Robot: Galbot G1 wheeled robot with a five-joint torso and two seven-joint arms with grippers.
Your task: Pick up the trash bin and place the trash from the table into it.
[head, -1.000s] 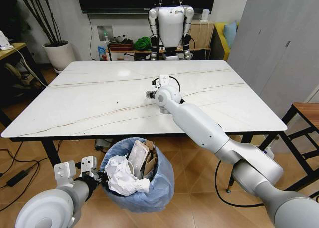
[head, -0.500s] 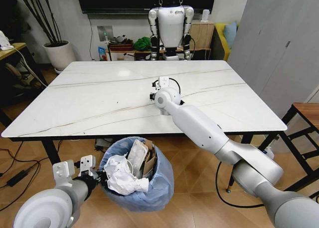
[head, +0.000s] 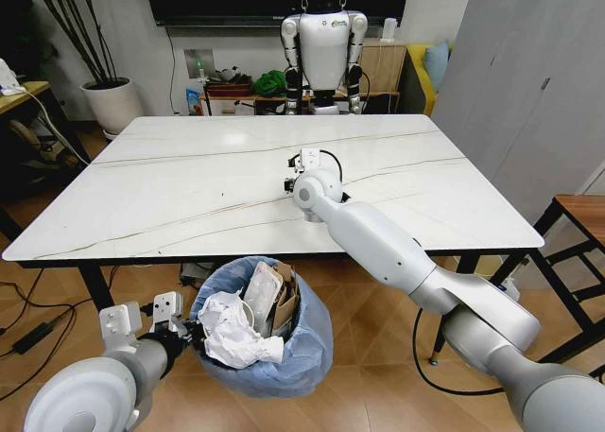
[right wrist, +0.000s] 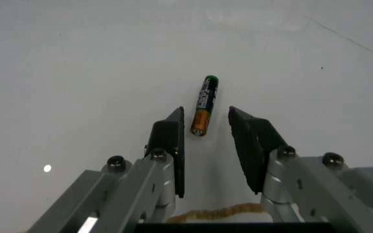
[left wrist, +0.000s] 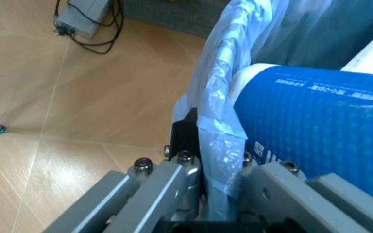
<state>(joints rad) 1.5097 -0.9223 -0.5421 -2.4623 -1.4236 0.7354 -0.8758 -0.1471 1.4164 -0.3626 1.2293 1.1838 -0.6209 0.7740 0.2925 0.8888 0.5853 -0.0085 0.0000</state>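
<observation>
Battery (right wrist: 203,104) lies between the right gripper's (right wrist: 206,127) parted fingers.

Right arm stretches toward 12 o'clock, wrist bent down, right gripper (right wrist: 206,124) with fingers parted. Left arm is low at 7 o'clock, left gripper (left wrist: 206,160) clamped closed.

Glossy marble-look worktop (head: 189,181); crinkly thin plastic lines the trash bin (head: 307,352); crumpled white paper (head: 227,333), torn cardboard (head: 284,304) inside.
</observation>
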